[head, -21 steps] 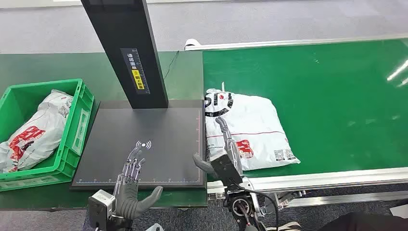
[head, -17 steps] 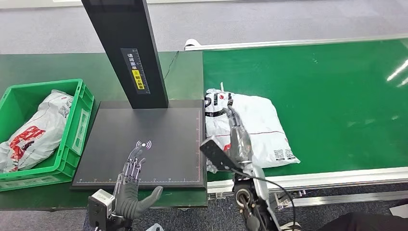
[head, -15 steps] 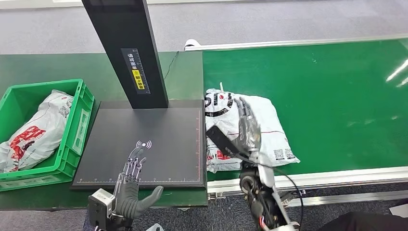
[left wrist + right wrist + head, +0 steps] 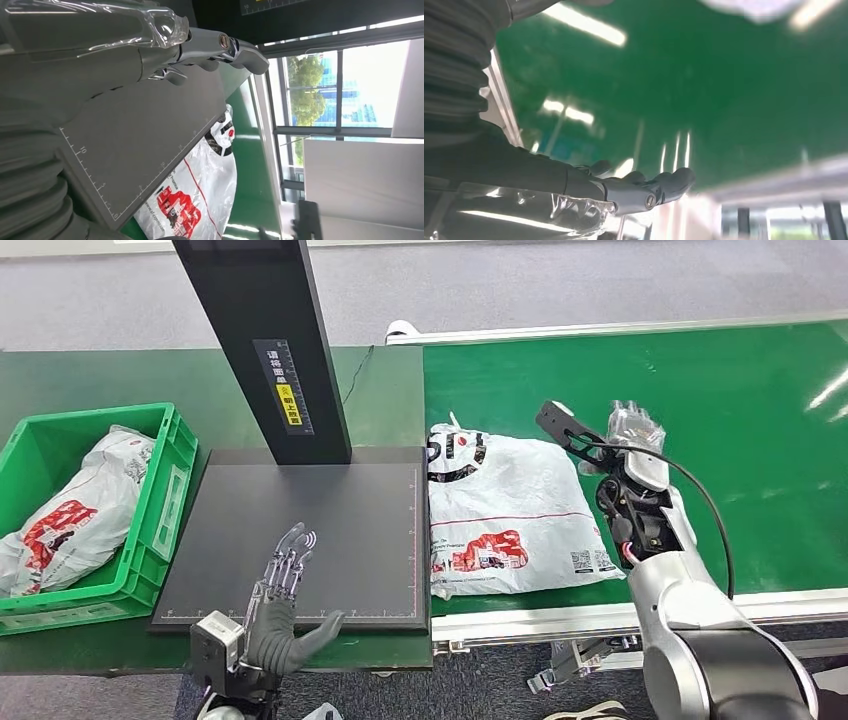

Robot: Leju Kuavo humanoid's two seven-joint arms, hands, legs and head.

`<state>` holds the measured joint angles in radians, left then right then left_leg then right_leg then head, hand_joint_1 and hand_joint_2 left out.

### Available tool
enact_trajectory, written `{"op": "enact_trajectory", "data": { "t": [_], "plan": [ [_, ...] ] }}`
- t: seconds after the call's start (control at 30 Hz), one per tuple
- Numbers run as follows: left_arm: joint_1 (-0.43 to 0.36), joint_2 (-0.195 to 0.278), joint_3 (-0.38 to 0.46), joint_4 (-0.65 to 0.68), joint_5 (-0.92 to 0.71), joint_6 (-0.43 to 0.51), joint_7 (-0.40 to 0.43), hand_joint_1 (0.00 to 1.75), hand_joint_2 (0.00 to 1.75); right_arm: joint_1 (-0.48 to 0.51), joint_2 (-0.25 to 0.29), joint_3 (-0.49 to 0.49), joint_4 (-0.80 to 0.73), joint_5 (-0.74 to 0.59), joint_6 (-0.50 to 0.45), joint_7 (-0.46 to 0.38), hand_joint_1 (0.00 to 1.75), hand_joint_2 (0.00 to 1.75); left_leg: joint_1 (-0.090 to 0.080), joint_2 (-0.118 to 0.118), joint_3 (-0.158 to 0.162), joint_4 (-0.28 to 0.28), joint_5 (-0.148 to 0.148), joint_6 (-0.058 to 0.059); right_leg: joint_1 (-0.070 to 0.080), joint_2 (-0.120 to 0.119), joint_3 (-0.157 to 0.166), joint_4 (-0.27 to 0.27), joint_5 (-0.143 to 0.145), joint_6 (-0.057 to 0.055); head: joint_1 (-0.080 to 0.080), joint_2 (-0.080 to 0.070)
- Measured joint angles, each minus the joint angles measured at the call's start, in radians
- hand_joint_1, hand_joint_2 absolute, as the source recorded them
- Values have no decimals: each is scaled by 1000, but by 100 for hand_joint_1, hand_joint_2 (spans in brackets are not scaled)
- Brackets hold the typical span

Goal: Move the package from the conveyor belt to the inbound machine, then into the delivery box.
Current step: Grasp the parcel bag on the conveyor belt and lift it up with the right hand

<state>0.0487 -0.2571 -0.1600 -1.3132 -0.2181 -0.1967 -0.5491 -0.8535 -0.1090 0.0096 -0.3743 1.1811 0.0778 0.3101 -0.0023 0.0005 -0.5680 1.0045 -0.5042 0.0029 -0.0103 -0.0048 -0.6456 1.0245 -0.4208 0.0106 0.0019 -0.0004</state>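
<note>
Package [image 4: 510, 513], a white mailer bag with black and red printing, is lying flat on the green conveyor belt [image 4: 700, 410], at the belt's end nearest the inbound machine [image 4: 300, 540]. One edge of the package is sitting just beside the machine's dark scanning plate, and no hand is touching it. From the left wrist view the same package [image 4: 197, 195] is showing past the ruled edge of the plate [image 4: 145, 135].

Right hand [image 4: 625, 430] is hovering above the belt on the side of the package away from the machine, near the bag's far corner. Its fingers are extended and apart, and it is holding nothing. In the right wrist view the hand [image 4: 634, 190] is stretching out over bare green belt surface [image 4: 724, 90].

Left hand [image 4: 280, 610] is hanging over the near edge of the machine's plate, fingers straight and spread, thumb out to the side, grasping nothing.

Delivery box [image 4: 150, 530], a green crate, is standing on the side of the machine opposite the belt, touching or just beside the plate, and is holding another white bag [image 4: 70, 510].
</note>
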Motion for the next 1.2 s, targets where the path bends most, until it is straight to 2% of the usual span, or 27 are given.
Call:
{"op": "enact_trajectory", "data": {
  "t": [0.33, 0.43, 0.6, 0.77, 1.03, 1.07, 1.1, 1.17, 1.2],
  "plan": [
    [-25, 3, 4, 33, -2, -2, -7, 0, 175, 43, 6, -103, 68, -87, 200, -244, 0, 175, 0, 0, -1, 0, 0, 0, 0, 0, 0, 0, 0, 0, 0, 0],
    [-36, 6, 5, 52, -3, -2, -14, 0, 175, 56, 14, -122, 79, -97, 253, -287, 0, 175, 1, 0, -1, 0, 0, 0, 0, 0, 0, 0, 0, 0, 0, 0],
    [-59, 9, 7, 88, -6, 5, -20, 0, 175, 74, 36, -132, 96, -90, 331, -287, 0, 175, 1, 0, -1, 0, 0, 0, 0, 0, 0, 0, 0, 0, 0, 0],
    [-79, 9, 13, 119, -5, 14, -22, 0, 175, 78, 63, -131, 110, -59, 409, -242, 0, 175, 1, 0, -1, 0, 0, 0, 0, 0, 0, 0, 0, 0, 0, 0],
    [-104, 9, 22, 153, 11, 19, -22, 0, 175, 73, 93, -81, 119, 31, 498, -193, 0, 175, 1, 0, -1, 0, 0, 0, 0, 0, 0, 0, 0, 0, 0, 0],
    [-107, 9, 22, 156, 12, 21, -22, 0, 175, 72, 95, -73, 120, 40, 505, -192, 16, 175, 1, 0, -1, 0, 0, 0, 0, 0, 0, 0, 0, 0, 0, 0],
    [-110, 9, 23, 160, 14, 23, -22, 0, 175, 71, 97, -65, 120, 48, 513, -192, 52, 175, 1, 0, -1, 0, 0, 0, 0, 0, 0, 0, 0, 0, 0, 0],
    [-113, 8, 24, 165, 19, 29, -22, 0, 175, 71, 102, -47, 122, 65, 529, -192, 140, 175, 1, 0, -1, 0, 0, 0, 0, 0, 0, 0, 0, 0, 0, 0],
    [-114, 8, 25, 167, 21, 31, -22, 0, 175, 71, 103, -38, 122, 73, 535, -193, 167, 175, 1, 0, -1, 0, 0, 0, 0, 0, 0, 0, 0, 0, 0, 0]
  ]
}}
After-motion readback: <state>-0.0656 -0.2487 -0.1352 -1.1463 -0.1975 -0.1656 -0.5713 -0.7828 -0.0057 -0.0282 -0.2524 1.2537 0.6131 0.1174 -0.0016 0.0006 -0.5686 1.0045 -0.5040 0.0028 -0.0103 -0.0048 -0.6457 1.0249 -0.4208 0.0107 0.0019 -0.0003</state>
